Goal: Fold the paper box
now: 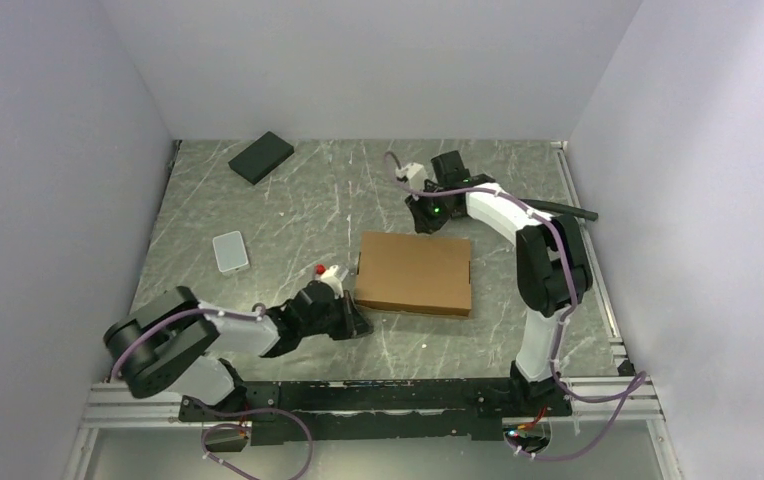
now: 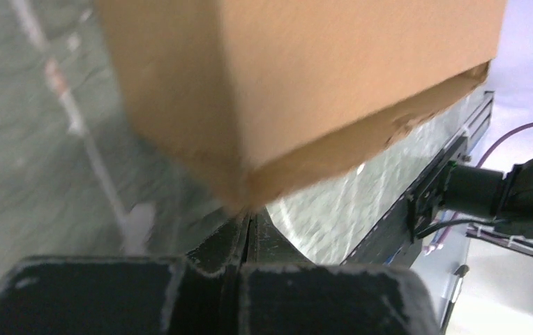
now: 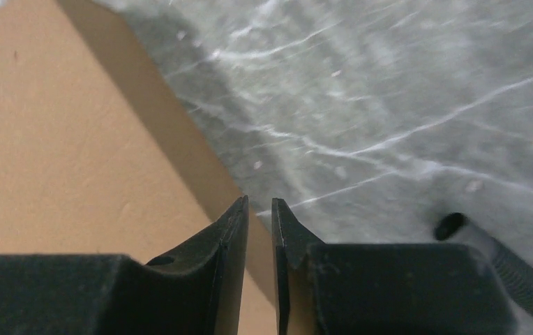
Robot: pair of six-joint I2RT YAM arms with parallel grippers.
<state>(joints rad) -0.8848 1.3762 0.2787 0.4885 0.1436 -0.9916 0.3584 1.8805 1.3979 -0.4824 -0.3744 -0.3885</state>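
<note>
The paper box (image 1: pixel 415 272) lies folded shut as a flat brown cardboard box in the middle of the table. My left gripper (image 1: pixel 357 322) is at its near left corner, low over the table. In the left wrist view the jaws are pressed together, and my left gripper (image 2: pixel 250 218) has its tips right at the corner of the paper box (image 2: pixel 305 84), with nothing between them. My right gripper (image 1: pixel 429 224) is at the far edge. In the right wrist view my right gripper (image 3: pixel 260 202) shows a narrow empty gap above the edge of the paper box (image 3: pixel 61 139).
A black pad (image 1: pixel 261 157) lies at the back left and a small pale grey pad (image 1: pixel 230 250) left of the box. A black rod (image 1: pixel 566 210) rests by the right wall. The metal frame rail (image 1: pixel 378 388) runs along the near edge.
</note>
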